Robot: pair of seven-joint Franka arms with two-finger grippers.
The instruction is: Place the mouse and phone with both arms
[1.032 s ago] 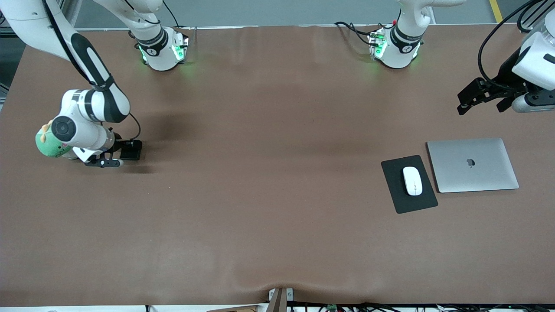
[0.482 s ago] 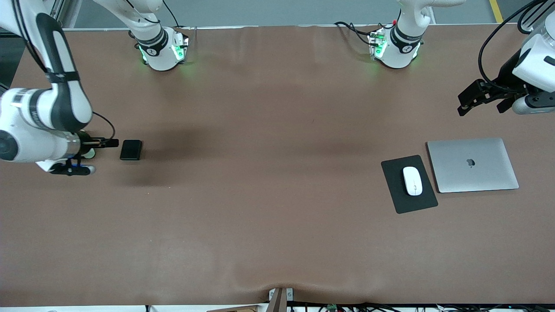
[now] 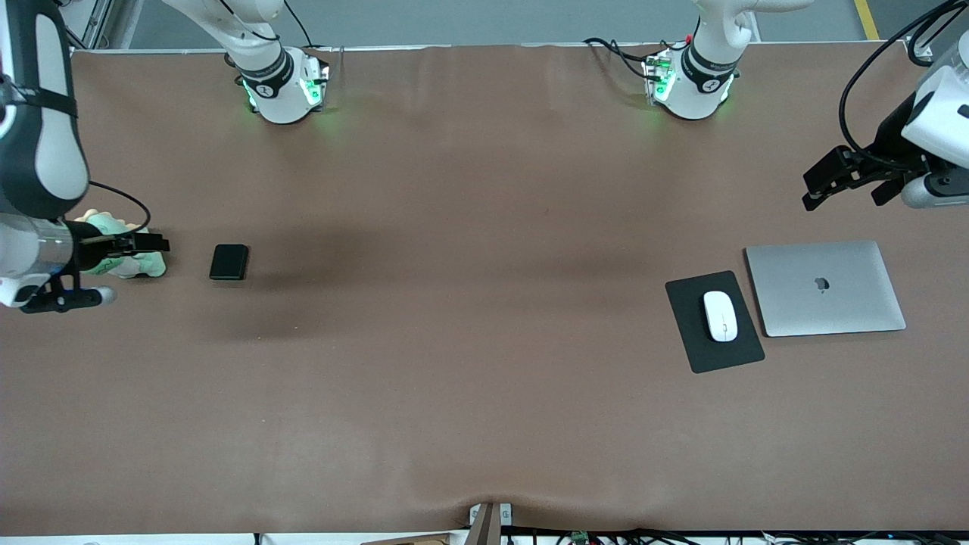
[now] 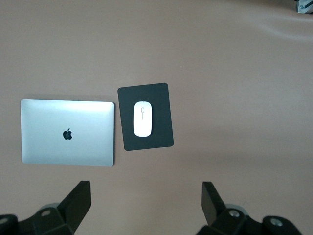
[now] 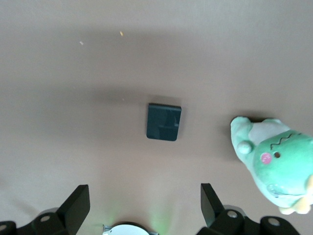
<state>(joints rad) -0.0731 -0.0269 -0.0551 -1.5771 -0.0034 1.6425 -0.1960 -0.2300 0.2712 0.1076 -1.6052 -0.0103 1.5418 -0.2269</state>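
— We count one phone [image 3: 229, 262] on the table [image 3: 469, 378], lying flat and alone toward the right arm's end. In the right wrist view it [image 5: 164, 122] shows as a dark slab with nothing touching it.

— And one mouse [image 3: 720, 316] at the left arm's end, sitting on one black mouse pad [image 3: 693, 350]. One closed silver laptop [image 3: 825, 288] lies just beside the pad.

— We see the same trio from the left wrist: mouse [image 4: 142, 119] centred on the pad [image 4: 161, 134], laptop [image 4: 67, 132] alongside, a thin gap between them.

— Two arms, two grippers. The right gripper [image 3: 144, 243] is up over bare table, to one side of one green stuffed toy [image 3: 125, 261], apart from the phone.

— Its fingers [image 5: 76, 208] are spread wide in the wrist view, holding nothing. The toy [image 5: 276, 164] sits near the phone there, not touching it.

— The left gripper [image 3: 844, 178] hangs over bare table at its own end, farther from the front camera than the laptop is.

— Its fingers [image 4: 78, 203] are wide apart too, empty.

— So we have one phone, one mouse, one pad, one laptop, one toy.
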